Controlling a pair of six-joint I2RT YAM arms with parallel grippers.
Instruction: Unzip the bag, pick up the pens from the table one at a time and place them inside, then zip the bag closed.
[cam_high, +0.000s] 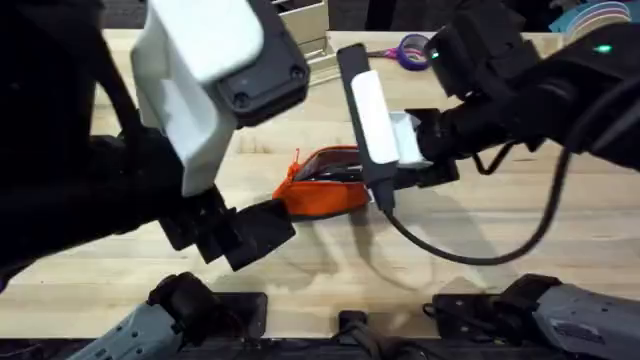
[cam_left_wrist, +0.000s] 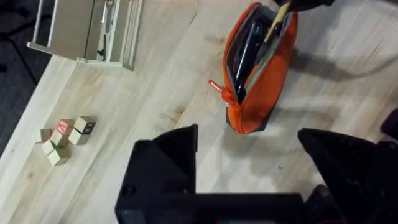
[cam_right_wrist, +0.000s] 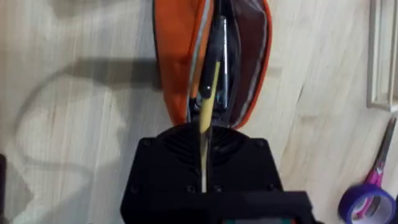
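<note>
The orange bag (cam_high: 322, 196) lies unzipped on the table (cam_high: 480, 300), with its mouth gaping. A black pen (cam_right_wrist: 222, 46) lies inside it. My right gripper (cam_right_wrist: 203, 134) is shut on the yellow pen (cam_right_wrist: 209, 84) and holds it over one end of the bag, its dark tip angled into the opening. From the left wrist view, the yellow pen (cam_left_wrist: 277, 17) pokes into the far end of the bag (cam_left_wrist: 258, 81). My left gripper (cam_left_wrist: 249, 152) hangs open just short of the bag's near end, by the red zipper pull (cam_left_wrist: 215, 86), with nothing between its fingers.
A light wooden tray box (cam_left_wrist: 87, 31) stands at the back of the table. Several small wooden blocks (cam_left_wrist: 62, 138) lie to one side. Purple-handled scissors (cam_right_wrist: 375, 174) and a purple tape roll (cam_high: 414, 50) lie behind the bag. A black cable (cam_high: 470, 255) loops over the table.
</note>
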